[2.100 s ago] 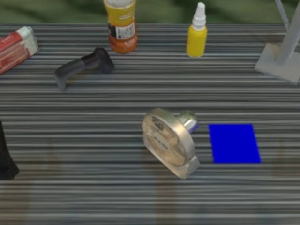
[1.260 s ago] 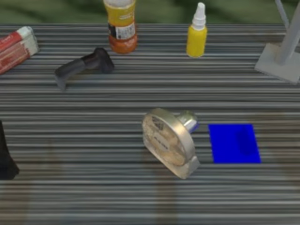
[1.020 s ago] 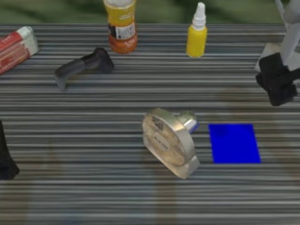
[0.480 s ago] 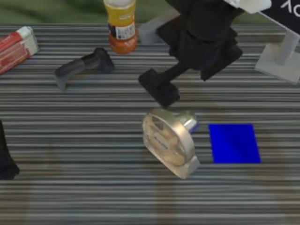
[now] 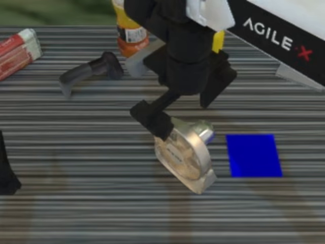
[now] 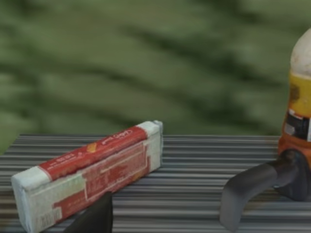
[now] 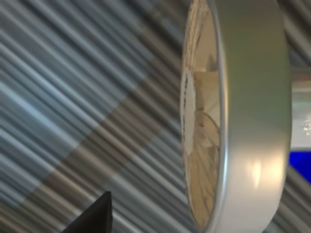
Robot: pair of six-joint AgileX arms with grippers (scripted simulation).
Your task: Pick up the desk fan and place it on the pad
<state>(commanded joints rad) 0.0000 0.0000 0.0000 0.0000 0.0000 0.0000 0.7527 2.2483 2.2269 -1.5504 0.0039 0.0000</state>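
The desk fan (image 5: 184, 155) stands on its edge mid-table, silver ring with a beige grille facing the front left. In the right wrist view the desk fan (image 7: 245, 121) is close up in the right half of the frame. The blue pad (image 5: 253, 155) lies flat just right of it; a corner of the pad (image 7: 300, 165) shows past the ring. My right gripper (image 5: 184, 104) hangs open above the fan's far rim, one finger (image 5: 151, 118) at the rim's left and apart from the grille. My left gripper (image 5: 6, 178) is parked at the left edge.
A dark grey scanner (image 5: 91, 71) lies at the back left, with a red-and-white box (image 5: 18, 51) beyond it. An orange bottle (image 5: 131, 38) stands at the back. My right arm covers most of a yellow bottle (image 5: 218, 41).
My right arm came in from the right edge, swung across the back of the table and lowered over the fan. The fan, the pad and my left arm stayed put.
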